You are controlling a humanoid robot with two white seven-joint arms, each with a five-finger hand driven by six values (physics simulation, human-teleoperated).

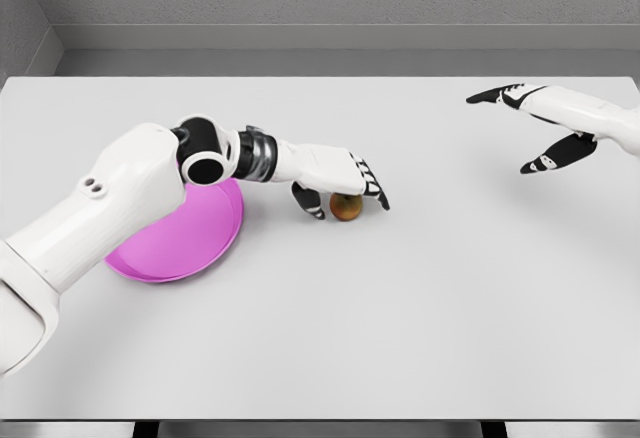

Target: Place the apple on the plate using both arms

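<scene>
A head-camera view looks down on a plain white tabletop (400,328) with a grey wall behind it. The robot's white left arm reaches in from the lower left and stretches across toward the middle of the table. Its left hand (335,173), white with black finger joints, lies palm down over a small round apple, reddish-orange with a yellow patch (346,207). The fingers (372,186) drape over the top and far side of the fruit while the thumb curls down on the side nearer the wrist, so the hand is closing round the apple; whether the grip is firm cannot be told. The apple sits on the table directly beneath the palm.

Behind the wrist of that hand, under the forearm and elbow, lies a round shallow plate of bright magenta plastic (185,243), partly hidden by the arm. The apple is well clear of the plate's rim and not on it.

Well apart from the left hand, at the upper right edge, the right hand (540,128) hovers above the table with fingers spread wide, holding nothing
</scene>
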